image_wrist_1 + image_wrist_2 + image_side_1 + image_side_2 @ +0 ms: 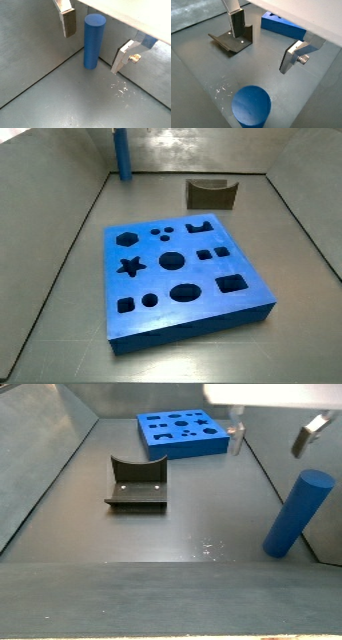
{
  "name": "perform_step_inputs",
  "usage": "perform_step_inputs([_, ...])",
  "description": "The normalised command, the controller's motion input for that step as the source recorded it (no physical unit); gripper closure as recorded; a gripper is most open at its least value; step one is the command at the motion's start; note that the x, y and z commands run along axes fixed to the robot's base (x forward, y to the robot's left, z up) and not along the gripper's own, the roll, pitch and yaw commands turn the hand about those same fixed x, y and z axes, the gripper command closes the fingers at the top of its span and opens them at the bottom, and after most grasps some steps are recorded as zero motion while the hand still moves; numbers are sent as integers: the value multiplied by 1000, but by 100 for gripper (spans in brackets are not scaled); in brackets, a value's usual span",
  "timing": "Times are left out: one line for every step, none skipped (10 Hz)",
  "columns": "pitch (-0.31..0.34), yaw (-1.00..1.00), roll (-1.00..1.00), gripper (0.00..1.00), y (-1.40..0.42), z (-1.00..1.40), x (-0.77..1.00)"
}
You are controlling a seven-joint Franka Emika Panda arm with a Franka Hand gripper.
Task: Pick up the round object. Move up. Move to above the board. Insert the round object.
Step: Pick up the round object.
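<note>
Right, nothing of the task is done yet as I read it. Nearest in a side view stands the round object (297, 514), upright on the grey floor (174, 524) at the right, close to the wall. It is a slim blue peg, on its end, touching nothing but the floor, so it is not picked up.

My gripper (274, 429) hangs above and beyond it, and its jaws are spread wide with nothing between them. In a wrist view the two fingers (67, 22) stand either side of the peg, one near it and one a little off, both clear of it. The peg's flat round top (252, 104) shows large in a wrist view, so I judge I am over it but still high.

Further back on the left sits the fixture (135, 484), a dark bracket on its plate, well apart from the peg. I leave it alone.

Farthest off lies the board (183, 432), flat on the floor, with its dark cut-outs open. In a side view I can see the big round hole (171, 259) near the middle of the board, and it is empty; whether it is the hole meant for the peg I cannot tell.

So all four steps remain: close on the peg, lift, carry across to the board, push it home. My guess is the descent comes first.
</note>
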Motion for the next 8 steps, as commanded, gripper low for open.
perform_step_inputs([-54, 83, -517, 0, 871, 26, -166])
perform_step_inputs([-89, 123, -563, 0, 826, 20, -120])
perform_step_inputs([-54, 0, -214, 0, 263, 0, -57])
perform_step_inputs([0, 0, 0, 0, 20, 0, 0])
perform_step_inputs([-11, 86, -323, 0, 854, 0, -189])
perform_step_inputs([-9, 86, -80, 0, 469, -100, -163])
perform_step_inputs([-26, 0, 0, 0, 0, -23, 0])
perform_step_inputs([0, 0, 0, 0, 0, -11, -37])
